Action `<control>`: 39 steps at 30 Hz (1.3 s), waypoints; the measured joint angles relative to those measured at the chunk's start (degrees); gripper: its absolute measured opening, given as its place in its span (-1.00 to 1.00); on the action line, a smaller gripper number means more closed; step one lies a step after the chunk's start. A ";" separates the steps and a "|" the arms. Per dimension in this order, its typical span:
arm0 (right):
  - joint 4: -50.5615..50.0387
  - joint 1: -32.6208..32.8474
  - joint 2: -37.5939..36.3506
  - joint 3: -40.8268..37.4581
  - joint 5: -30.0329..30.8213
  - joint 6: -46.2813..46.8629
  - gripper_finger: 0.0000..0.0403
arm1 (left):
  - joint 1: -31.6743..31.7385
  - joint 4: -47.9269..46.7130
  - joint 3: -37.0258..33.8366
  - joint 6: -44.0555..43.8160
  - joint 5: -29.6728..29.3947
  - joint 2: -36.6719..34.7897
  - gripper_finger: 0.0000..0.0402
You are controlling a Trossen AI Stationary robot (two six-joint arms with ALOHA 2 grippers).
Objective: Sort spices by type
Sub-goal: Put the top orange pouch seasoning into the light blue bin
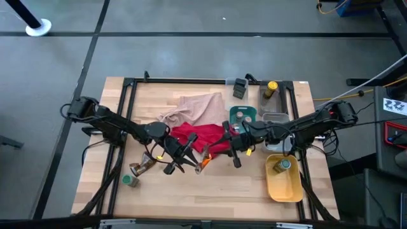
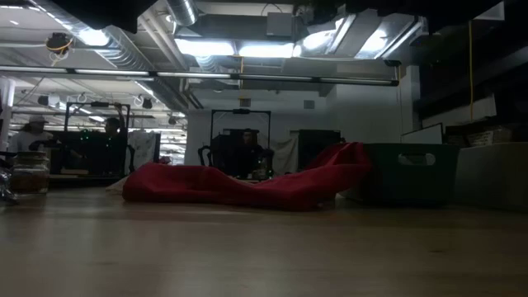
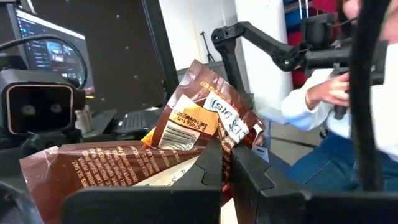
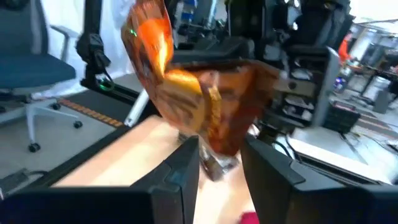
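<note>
While both arms meet mid-table, green-lid jar (image 1: 130,180) sits near front left edge. Left gripper (image 3: 227,167) clamped tight on brown sachet (image 3: 205,118), lifted at front edge of red cloth (image 1: 202,137). Right gripper (image 4: 219,163) part open and empty, close to the sachet's orange part. Another jar (image 1: 280,166) in yellow tray (image 1: 286,187); yellow-capped bottle (image 1: 271,88) at back right.

The brown sachet (image 3: 205,118) in the left wrist view carries the only print that can be made out: a white label with a barcode and a digit string too small to read, and, toward two o'clock of it, upside-down dark characters on white resembling "(16 g)". Lines of white lettering on the lower sachet (image 3: 93,171) stay illegible
</note>
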 joint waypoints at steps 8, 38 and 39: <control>4.06 0.00 3.28 -0.02 -2.12 1.74 -0.40 | 0.31 -1.16 0.00 0.88 -1.09 0.80 -0.99; 3.31 -0.09 3.36 0.00 -2.54 11.31 0.09 | 0.09 -4.80 -0.02 -0.87 -0.21 0.80 -0.99; 3.09 -0.11 3.36 0.00 -3.32 10.98 0.09 | 0.03 -4.80 -0.01 -0.84 -0.23 0.80 -0.99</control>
